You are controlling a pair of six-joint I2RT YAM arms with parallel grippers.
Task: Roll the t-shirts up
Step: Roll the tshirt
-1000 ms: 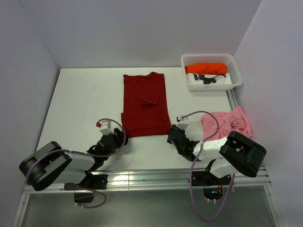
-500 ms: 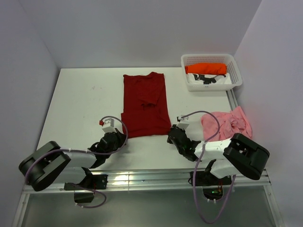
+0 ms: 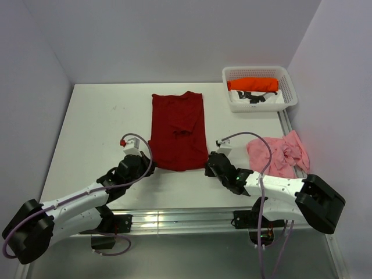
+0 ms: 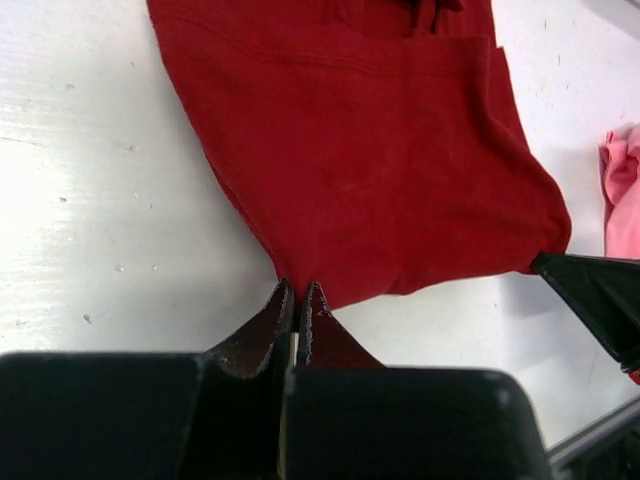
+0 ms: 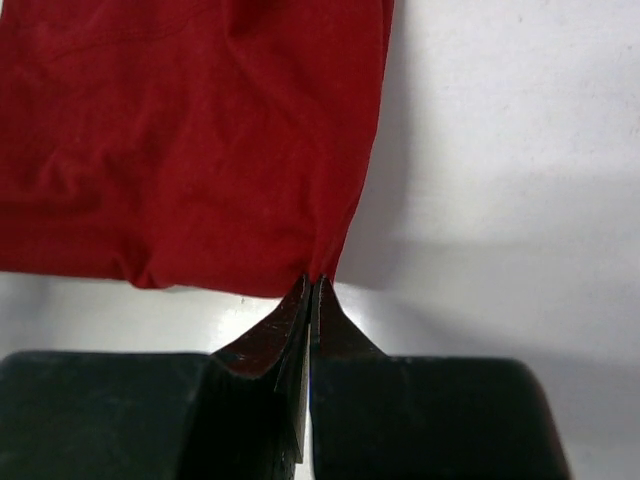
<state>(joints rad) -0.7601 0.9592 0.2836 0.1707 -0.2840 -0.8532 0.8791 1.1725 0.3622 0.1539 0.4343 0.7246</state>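
A dark red t-shirt [image 3: 177,131] lies folded lengthwise in the middle of the table, collar end far. My left gripper [image 4: 298,290] is shut on its near left hem corner [image 3: 150,164]. My right gripper [image 5: 312,282] is shut on the near right hem corner [image 3: 207,164]. The red cloth [image 5: 180,130] puckers a little at both pinches. A pale pink t-shirt [image 3: 279,154] lies crumpled to the right of the right arm. A bright orange t-shirt [image 3: 253,84] sits folded in the basket.
The white lattice basket [image 3: 261,106] stands at the far right corner and also holds white cloth with dark marks. A metal rail [image 3: 186,218] runs along the table's near edge. Walls close in left, back and right.
Both arms have risen a little with the red t-shirt's near hem. The left gripper has closed on the left corner, and the right gripper has finished closing on the right corner.
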